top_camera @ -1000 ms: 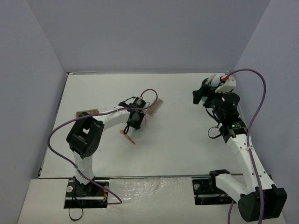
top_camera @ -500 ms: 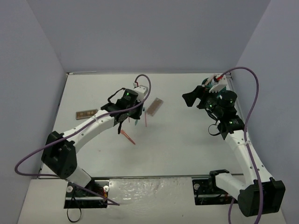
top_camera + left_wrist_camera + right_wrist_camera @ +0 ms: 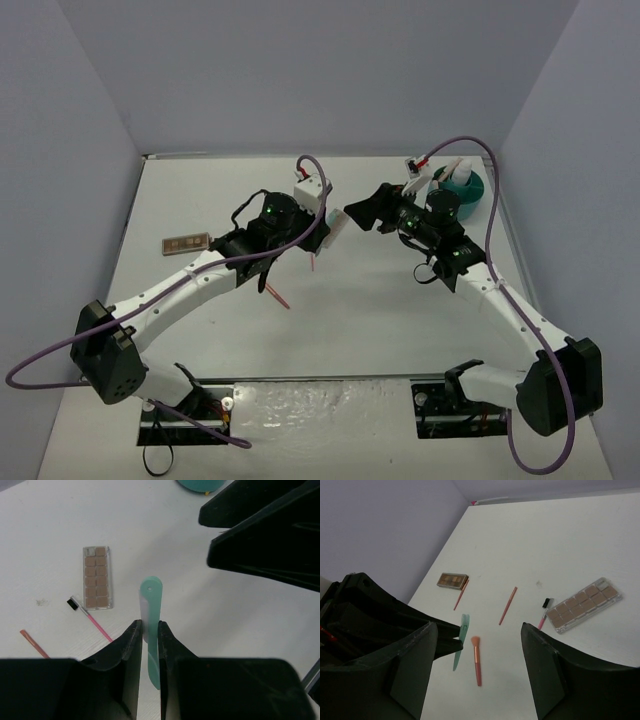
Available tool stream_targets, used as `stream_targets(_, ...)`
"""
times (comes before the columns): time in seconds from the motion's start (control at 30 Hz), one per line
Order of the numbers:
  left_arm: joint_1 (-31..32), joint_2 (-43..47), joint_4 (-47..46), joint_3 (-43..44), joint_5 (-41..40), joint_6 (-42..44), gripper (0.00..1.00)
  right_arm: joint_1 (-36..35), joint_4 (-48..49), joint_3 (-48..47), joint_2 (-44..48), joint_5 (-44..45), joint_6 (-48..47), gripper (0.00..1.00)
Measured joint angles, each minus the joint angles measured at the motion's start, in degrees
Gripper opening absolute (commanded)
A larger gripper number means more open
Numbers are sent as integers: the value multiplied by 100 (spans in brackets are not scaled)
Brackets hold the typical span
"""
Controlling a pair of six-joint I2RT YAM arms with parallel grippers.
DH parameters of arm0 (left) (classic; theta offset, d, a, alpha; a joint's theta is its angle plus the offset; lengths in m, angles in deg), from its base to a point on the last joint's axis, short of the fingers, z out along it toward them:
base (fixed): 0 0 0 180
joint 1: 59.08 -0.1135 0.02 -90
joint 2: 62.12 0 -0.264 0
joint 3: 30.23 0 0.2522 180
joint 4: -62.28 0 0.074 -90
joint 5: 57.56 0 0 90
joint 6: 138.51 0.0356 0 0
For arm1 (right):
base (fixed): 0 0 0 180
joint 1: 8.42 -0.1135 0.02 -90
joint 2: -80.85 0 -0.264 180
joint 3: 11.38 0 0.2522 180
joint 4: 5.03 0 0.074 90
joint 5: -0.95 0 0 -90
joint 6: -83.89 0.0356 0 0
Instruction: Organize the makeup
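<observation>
My left gripper (image 3: 150, 630) is shut on a mint applicator (image 3: 150, 597), held above the table and sticking out past the fingertips. In the right wrist view that mint applicator (image 3: 462, 637) hangs just left of my right gripper (image 3: 479, 665), which is open with nothing between its fingers. The two grippers face each other near the table's middle, the left gripper (image 3: 320, 228) close to the right gripper (image 3: 365, 212). On the table lie a clear palette (image 3: 584, 605), a small brown palette (image 3: 453, 580), a blush brush (image 3: 477, 662), an orange stick (image 3: 508, 605), a red stick (image 3: 461, 594) and a pink black-tipped wand (image 3: 544, 612).
The teal round tub (image 3: 466, 187) stands at the back right with a white bottle in it. Purple cables loop over both arms. Grey walls close in the table on three sides.
The left arm stretched up and right, carrying the mint applicator to the middle. The right arm swung left, away from the tub, toward it, and its jaws narrowed somewhat.
</observation>
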Motion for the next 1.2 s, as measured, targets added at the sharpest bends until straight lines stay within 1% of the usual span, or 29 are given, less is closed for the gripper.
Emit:
stream_targets(0.07, 55, 0, -116, 0, 17, 0, 0, -58, 109, 0, -68, 26, 70, 56)
stream_targets(0.33, 158, 0, -381, 0, 121, -3, 0, -252, 350, 0, -322, 59, 184, 51)
stream_targets(0.47, 161, -2, -458, 0, 173, -22, 0, -286, 404, 0, -409, 74, 206, 43)
stream_targets(0.53, 161, -4, -499, 0, 198, -46, 0, -286, 453, 0, -447, 77, 223, 39)
stream_targets(0.67, 161, -28, -590, 0, 224, -68, 0, -296, 569, 0, -487, 76, 265, 27)
stream_targets(0.7, 161, -38, -606, 0, 234, -71, 0, -302, 592, 0, -493, 76, 274, 21)
stream_targets(0.87, 161, -125, -634, 2, 253, -97, 0, -321, 626, 0, -511, 73, 263, 0)
stream_targets(0.93, 161, -166, -645, 2, 254, -109, 0, -323, 603, 0, -512, 83, 236, 0)
stream_targets(1.03, 161, -191, -651, 2, 247, -130, 16, -323, 553, 0, -513, 116, 161, 0)
stream_targets(1.1, 161, -197, -636, 2, 215, -150, 23, -326, 514, 0, -511, 170, 78, 0)
stream_targets(1.17, 161, -201, -611, 2, 173, -189, 46, -343, 428, 0, -511, 295, -46, 0)
stream_targets(1.2, 161, -201, -599, 2, 157, -207, 53, -350, 381, 0, -511, 364, -101, 0)
